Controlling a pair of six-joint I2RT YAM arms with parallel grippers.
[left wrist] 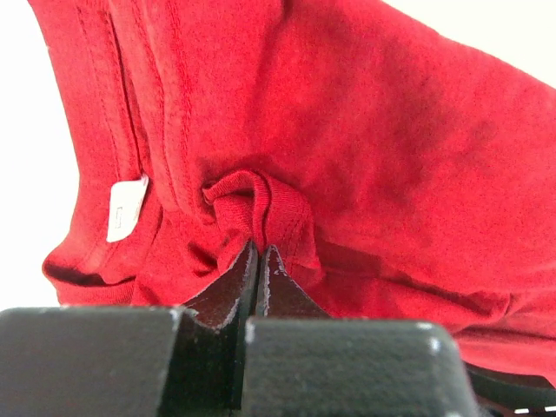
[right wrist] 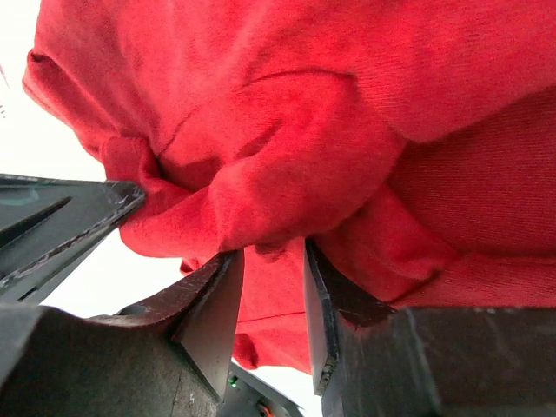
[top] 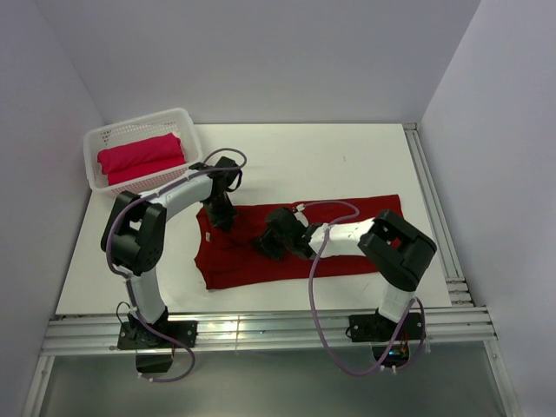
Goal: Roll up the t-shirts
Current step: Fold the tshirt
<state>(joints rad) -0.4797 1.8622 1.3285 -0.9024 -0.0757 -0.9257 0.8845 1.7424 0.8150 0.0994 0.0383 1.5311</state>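
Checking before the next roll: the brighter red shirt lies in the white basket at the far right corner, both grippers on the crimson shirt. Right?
No: the top external view shows the basket at the far left corner. The brighter red shirt does lie in it; left gripper and right gripper are on the crimson shirt.

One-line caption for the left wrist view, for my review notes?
Left claw shut on a bunched fold of the crimson t-shirt, beside its white neck label.

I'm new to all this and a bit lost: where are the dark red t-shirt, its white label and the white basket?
dark red t-shirt (top: pixel 234 265): top view, bare cloth near its left end.
white label (left wrist: pixel 127 208): left wrist view, its middle.
white basket (top: pixel 139 126): top view, far wall.
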